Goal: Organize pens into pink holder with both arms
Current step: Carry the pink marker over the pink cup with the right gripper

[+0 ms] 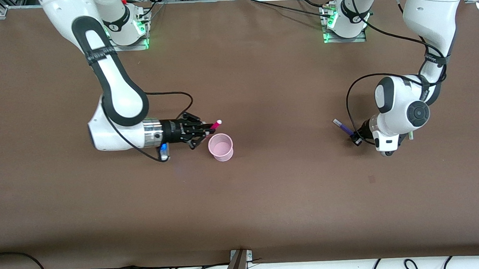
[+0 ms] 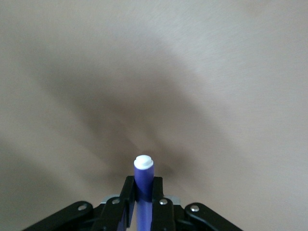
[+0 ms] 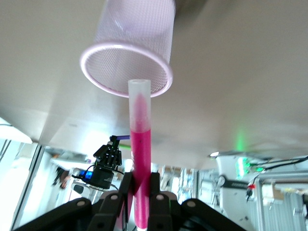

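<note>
The pink holder (image 1: 221,147) stands upright on the brown table; it also shows in the right wrist view (image 3: 130,57). My right gripper (image 1: 211,130) lies level and is shut on the magenta pen (image 1: 215,124), with the pen's pale tip just over the holder's rim. The right wrist view shows this pen (image 3: 139,159) clamped between the fingers (image 3: 154,185). My left gripper (image 1: 355,138), toward the left arm's end of the table, is shut on the purple pen (image 1: 342,127); the left wrist view shows that pen (image 2: 143,180) between the fingers (image 2: 157,192). The yellow pen is out of view, and the green pen shows in part by the left arm.
The brown table (image 1: 267,198) spreads wide around the holder. Black cables (image 1: 348,100) loop by the left arm's wrist. The arms' bases (image 1: 342,22) stand along the table's edge farthest from the front camera.
</note>
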